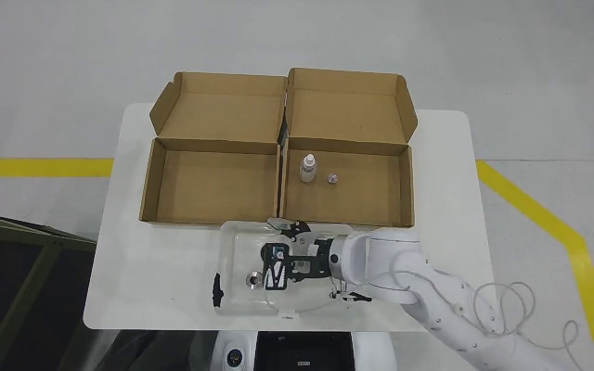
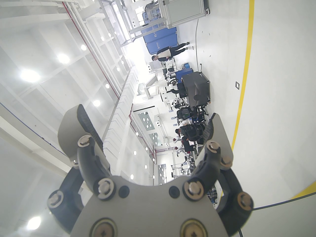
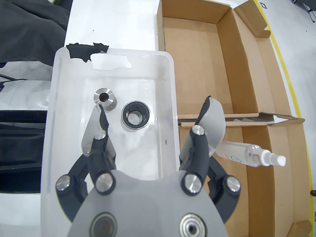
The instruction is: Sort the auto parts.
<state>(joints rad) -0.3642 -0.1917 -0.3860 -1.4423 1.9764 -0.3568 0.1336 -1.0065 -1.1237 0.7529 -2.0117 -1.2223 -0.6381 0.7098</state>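
1. White table (image 1: 121, 232) fills the middle of the top view.
2. Two open cardboard boxes stand side by side across the table's upper half, the left box (image 1: 213, 185) touching the right box (image 1: 371, 190).
3. Clear plastic bin (image 1: 232, 243) sits at lower centre, just below the boxes.
4. Right gripper (image 1: 274, 267) (image 3: 154, 103) hangs over the bin with its jaws spread wide and nothing held. One finger is above the bin floor, the other above the bin wall next to the boxes.
5. Left gripper (image 2: 148, 111) has its jaws wide apart and grips nothing.
6. Spray bottle (image 1: 308, 168) (image 3: 249, 155) stands upright in the right box, near that box's left wall.
7. Black bearing ring (image 3: 135, 117) rests on the bin floor.
8. Steel bushing (image 3: 105, 98) stands just beside the ring, close to one right fingertip.
9. Small round part (image 1: 333, 178) lies just right of the bottle.
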